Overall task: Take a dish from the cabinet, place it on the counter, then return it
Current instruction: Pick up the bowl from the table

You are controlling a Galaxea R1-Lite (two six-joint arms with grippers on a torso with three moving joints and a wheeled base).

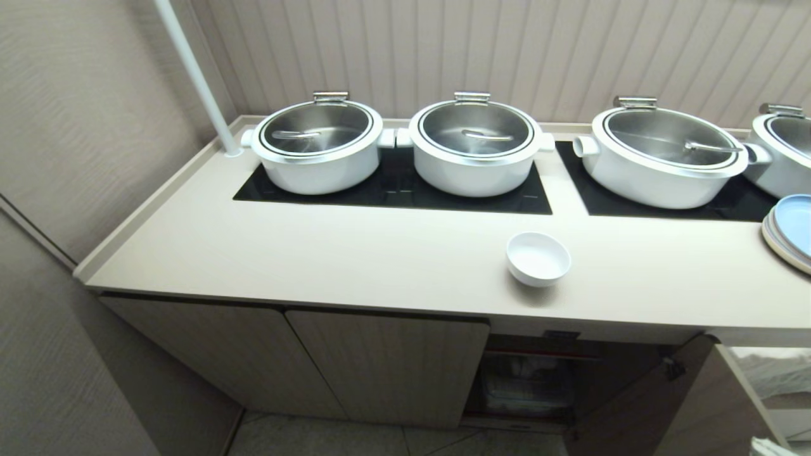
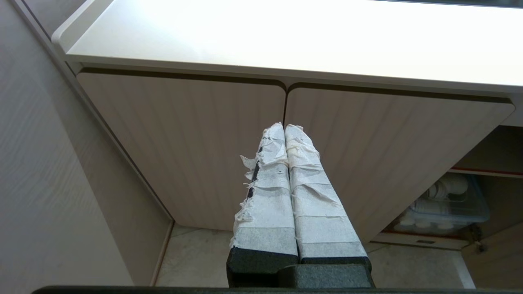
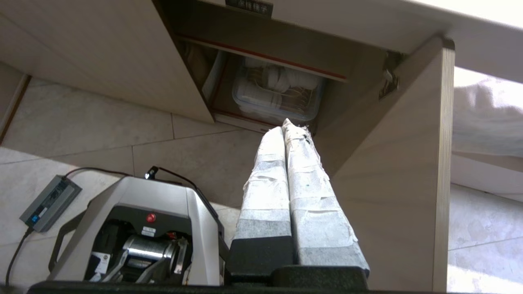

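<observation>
The dish (image 1: 538, 258), a small white bowl, stands upright on the cream counter (image 1: 317, 253) near its front edge, with no gripper near it. Below it the cabinet (image 1: 386, 367) has its right-hand door (image 1: 652, 405) swung open. My right gripper (image 3: 291, 124) hangs low in front of that opening, shut and empty, its taped fingers pressed together. My left gripper (image 2: 284, 127) is parked before the closed cabinet doors (image 2: 188, 151), shut with nothing in it. Only the tip of my right gripper shows in the head view.
Several white pots with steel lids (image 1: 317, 149) sit on black glass panels (image 1: 393, 190) at the back. Pale-blue plates (image 1: 792, 228) are at the counter's right end. Inside the cabinet a clear plastic box (image 3: 276, 96) holds stacked white cups. The robot's base (image 3: 139, 237) and a grey power brick (image 3: 49, 202) are on the tiled floor.
</observation>
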